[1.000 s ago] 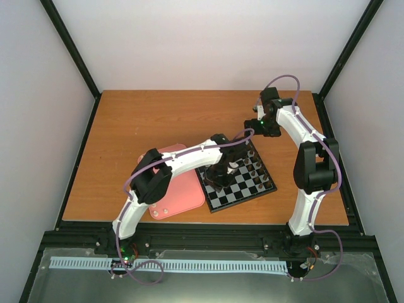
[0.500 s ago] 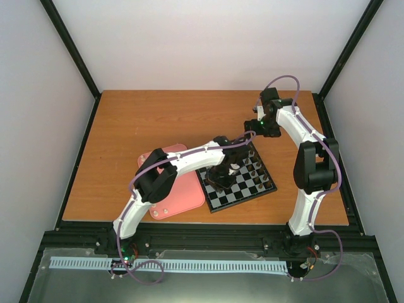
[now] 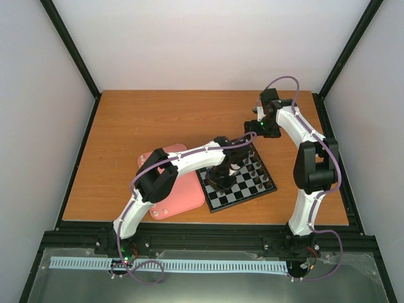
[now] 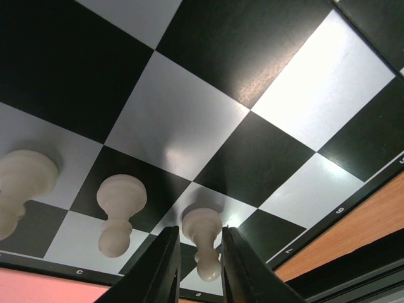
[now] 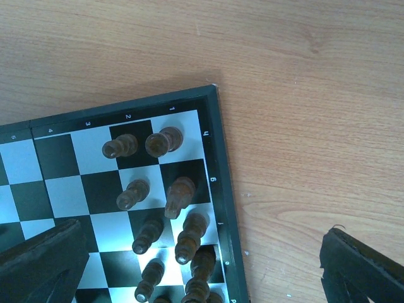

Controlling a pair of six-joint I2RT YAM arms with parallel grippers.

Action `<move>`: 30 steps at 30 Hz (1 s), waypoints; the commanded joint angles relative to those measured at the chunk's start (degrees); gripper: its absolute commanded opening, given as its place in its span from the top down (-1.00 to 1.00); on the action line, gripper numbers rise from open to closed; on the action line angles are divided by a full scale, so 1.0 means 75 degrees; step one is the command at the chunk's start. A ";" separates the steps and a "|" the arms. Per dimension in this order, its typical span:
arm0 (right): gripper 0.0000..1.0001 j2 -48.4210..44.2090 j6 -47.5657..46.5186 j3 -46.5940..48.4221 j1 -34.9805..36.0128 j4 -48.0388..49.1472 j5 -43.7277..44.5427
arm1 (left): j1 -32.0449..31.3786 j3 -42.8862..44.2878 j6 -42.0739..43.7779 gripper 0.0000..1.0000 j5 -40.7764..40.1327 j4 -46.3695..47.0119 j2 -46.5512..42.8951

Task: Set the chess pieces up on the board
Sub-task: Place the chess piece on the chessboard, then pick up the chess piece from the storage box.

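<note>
At the board's rim-side rank, left wrist view: left gripper is straddling one cream pawn, with its jaws standing narrowly apart on either side of the piece.
Grip: the jaws are opening, so the pawn is free, not clamped.
Pawn attitude: the pawn is standing upright on the board, with its long axis running vertical, in line with the jaws.
Neighbours: two more chess pieces are standing in a row at 9 o'clock of the pawn, none touching another.
Other arm: right gripper is hanging spread wide and carrying nothing. It is hovering above the board corner where the dark pieces are crowding, at 1 o'clock of the board in the top view.
Tray: pink tray is lying on the table just beside the board at 9 o'clock, partly under the left arm.
Deciding relation: the pawn is sitting directly between the left jaws with its axis upright. By judgement, the exit is calling for wider jaws and a straight lift.
Hazard, judged: any sideways drift is risking a tip toward the neighbour at 9 o'clock.
Nearer arm: the left arm is reaching both this rank and the tray, while the right is waiting across the board.
</note>
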 commanded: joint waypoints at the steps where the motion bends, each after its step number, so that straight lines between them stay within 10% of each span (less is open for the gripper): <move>1: -1.00 -0.0122 -0.0107 -0.0001 -0.0056 0.0041 -0.0011 | -0.0035 0.0282 0.0157 0.51 -0.0052 0.0050 0.0043; 12: -1.00 -0.0087 -0.0119 0.0069 -0.0053 0.0005 -0.0013 | -0.0023 0.1031 0.0238 0.19 -0.0294 -0.0792 -0.0807; 17: -1.00 -0.0124 -0.0110 0.0048 -0.0054 -0.0008 0.0027 | 0.0093 0.0737 -0.0056 -0.26 -0.0796 -0.1104 -0.2048; 22: -1.00 -0.0140 -0.0075 0.0045 -0.0053 -0.0009 0.0059 | 0.0848 -0.1411 -0.0825 -0.76 -0.1044 -0.0770 -0.3835; 30: -1.00 -0.0047 -0.0092 0.0100 -0.0044 -0.0089 0.0091 | 0.1512 -0.5433 -0.1864 -0.63 -0.0400 0.0198 -0.5968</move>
